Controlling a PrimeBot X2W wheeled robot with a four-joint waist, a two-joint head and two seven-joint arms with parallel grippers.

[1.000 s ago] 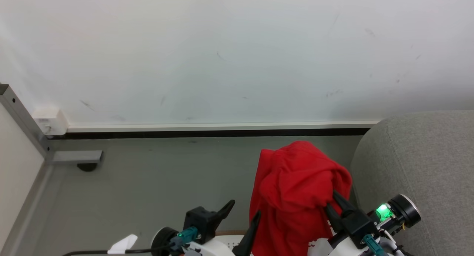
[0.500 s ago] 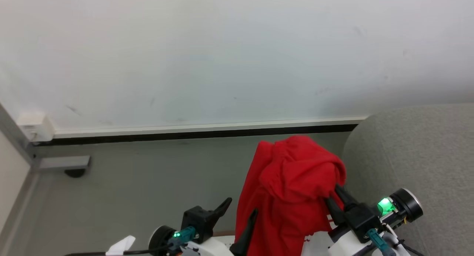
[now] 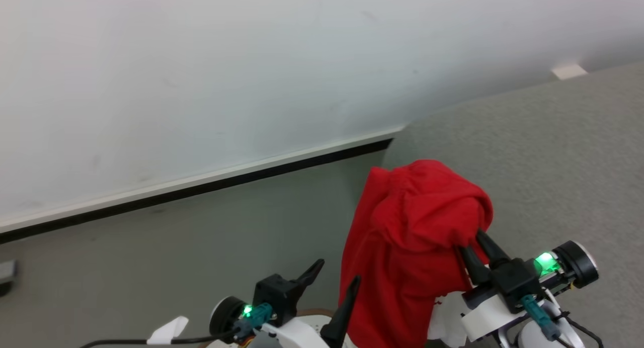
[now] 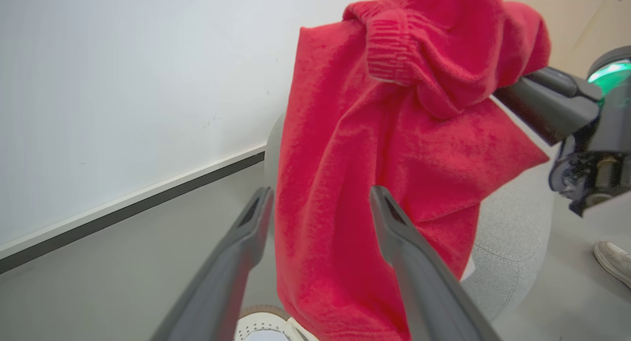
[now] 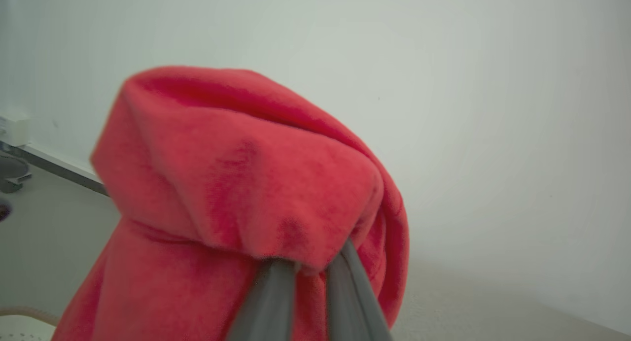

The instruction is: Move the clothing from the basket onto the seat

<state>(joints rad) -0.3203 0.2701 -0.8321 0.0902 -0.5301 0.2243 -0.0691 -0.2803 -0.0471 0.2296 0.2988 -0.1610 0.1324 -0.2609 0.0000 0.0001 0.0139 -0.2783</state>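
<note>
The red clothing point(image 3: 417, 227) hangs bunched in the air from my right gripper point(image 3: 472, 243), which is shut on a fold near its top, the fingertips buried in the fabric point(image 5: 236, 183). It dangles in front of the left edge of the light grey seat point(image 3: 533, 152). My left gripper point(image 3: 334, 276) stands open at the garment's lower left edge, holding nothing; in the left wrist view the cloth point(image 4: 355, 149) hangs just past its fingers point(image 4: 394, 232). A sliver of the basket's tan rim point(image 4: 260, 309) shows below.
A white wall with a dark baseboard point(image 3: 201, 186) runs behind the grey floor point(image 3: 176, 247) to the left of the seat. A person's shoe point(image 4: 613, 262) stands on the floor beyond the seat's rounded side point(image 4: 512, 242).
The head camera has swung right, so the seat takes up much more of the picture. The right gripper still carries the clothing, now against the seat's edge. The left gripper stays open.
</note>
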